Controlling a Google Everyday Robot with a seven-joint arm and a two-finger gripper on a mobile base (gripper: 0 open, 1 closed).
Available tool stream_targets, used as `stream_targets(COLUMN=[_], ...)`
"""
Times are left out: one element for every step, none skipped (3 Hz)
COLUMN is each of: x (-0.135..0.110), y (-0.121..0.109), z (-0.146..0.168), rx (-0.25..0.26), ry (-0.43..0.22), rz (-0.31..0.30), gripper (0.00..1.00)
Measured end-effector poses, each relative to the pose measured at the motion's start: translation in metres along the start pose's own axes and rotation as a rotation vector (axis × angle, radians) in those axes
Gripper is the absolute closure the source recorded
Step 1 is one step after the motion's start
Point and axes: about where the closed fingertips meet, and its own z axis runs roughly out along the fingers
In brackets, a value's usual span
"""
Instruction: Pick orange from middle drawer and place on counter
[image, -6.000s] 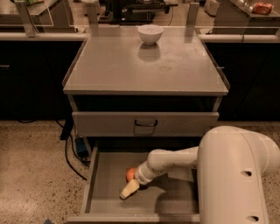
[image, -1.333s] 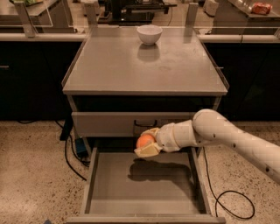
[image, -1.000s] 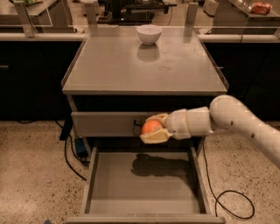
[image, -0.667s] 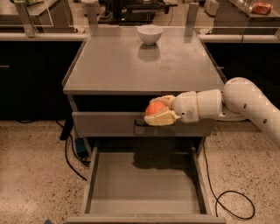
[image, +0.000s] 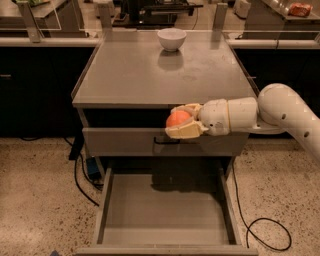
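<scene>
My gripper (image: 181, 121) is shut on the orange (image: 177, 119), a small round orange fruit held between its cream fingers. It hangs in front of the cabinet, level with the upper drawer front and just below the counter's front edge. The white arm reaches in from the right. The middle drawer (image: 165, 210) is pulled out below, a grey tray with a bare floor. The counter (image: 130, 75) is the flat grey cabinet top above.
A white bowl (image: 171, 39) stands at the back middle of the counter. The upper drawer front with a dark loop handle (image: 165, 141) is shut. Black cables (image: 260, 220) lie on the speckled floor at both sides. Pale countertops run behind.
The gripper took the orange from the middle drawer's floor and lifted it up and to the right, now level with the upper drawer front. The drawer is left without it.
</scene>
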Motion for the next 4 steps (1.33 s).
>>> stream_targets(x=[-0.049,-0.081,-0.085,-0.094], y=[-0.002,-0.027,-0.074,-0.136], z=[-0.017,-0.025,-0.006,0.022], rx=[-0.004,-0.01,-0.022,-0.001], ry=[-0.053,-0.065,-0.045,-0.042], rz=[-0.065,-0.127,-0.144,-0.164], gripper=[1.0,1.0,1.0,1.0])
